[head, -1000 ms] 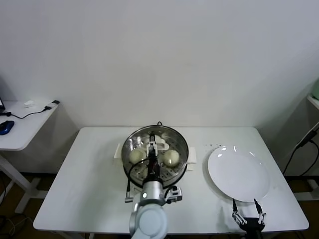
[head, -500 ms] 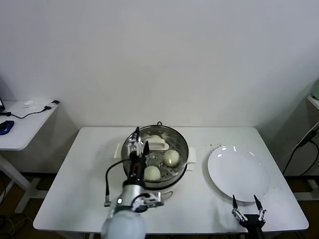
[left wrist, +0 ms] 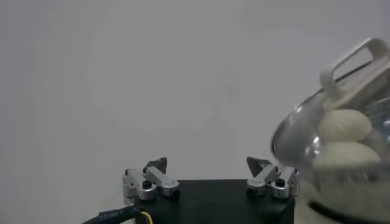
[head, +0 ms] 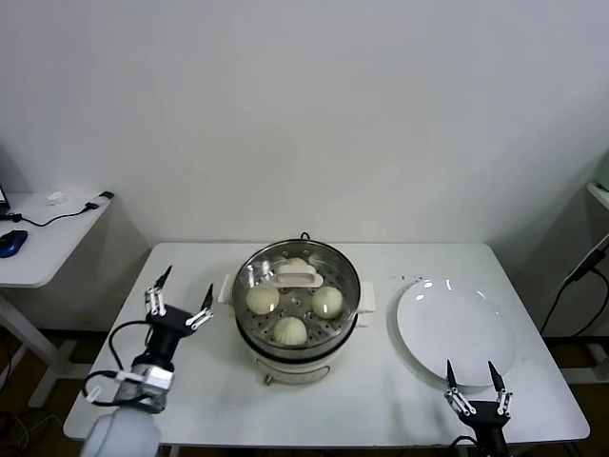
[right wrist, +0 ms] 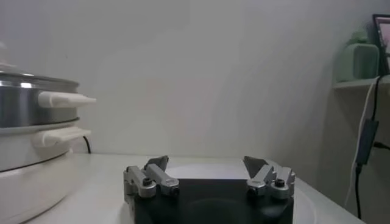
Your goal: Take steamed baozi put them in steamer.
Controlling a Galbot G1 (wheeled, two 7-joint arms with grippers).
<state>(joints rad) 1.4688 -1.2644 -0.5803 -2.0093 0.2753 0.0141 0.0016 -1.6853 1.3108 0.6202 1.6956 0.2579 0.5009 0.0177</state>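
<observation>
White table (head: 190, 381) before me carries two things. Steamer (head: 298, 328) on its white base stands near the table's middle. White plate (head: 457, 333) lies flat to the right of the steamer, apart from it, close to the table's right edge.

white table (head: 190, 381) against a plain white wall (head: 314, 105). flat white plate (head: 455, 331) on the table's right half, nothing on it, a few dark specks (head: 409, 280) on the tabletop just behind it. small side desk (head: 38, 243) far left carrying a blue mouse (head: 11, 242) and a black cable (head: 67, 215). green item (right wrist: 358, 61) on a shelf at right.
</observation>
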